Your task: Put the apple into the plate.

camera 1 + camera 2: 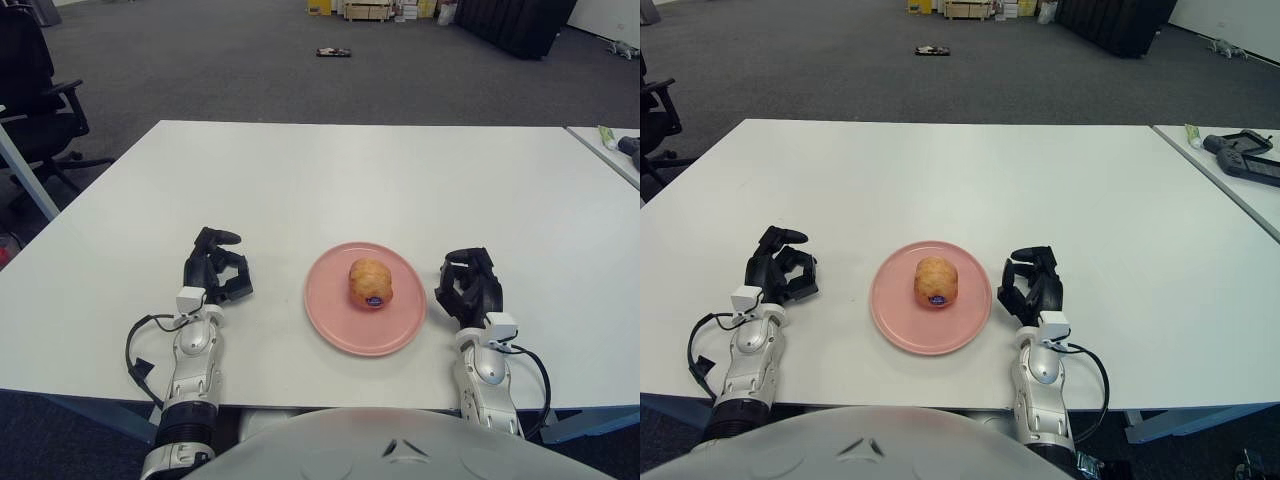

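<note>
A yellow-orange apple (371, 283) with a small sticker lies on the pink plate (330, 318) near the table's front edge. My left hand (216, 264) shows to the left of the plate, its fingers curled and holding nothing. My right hand (467, 283) shows just to the right of the plate, its fingers curled and holding nothing. Neither hand touches the apple or the plate.
The white table (350, 180) stretches away behind the plate. A second table (1230, 160) at the right carries a dark device. An office chair (40, 90) stands at the far left. Boxes and dark cabinets stand at the back of the room.
</note>
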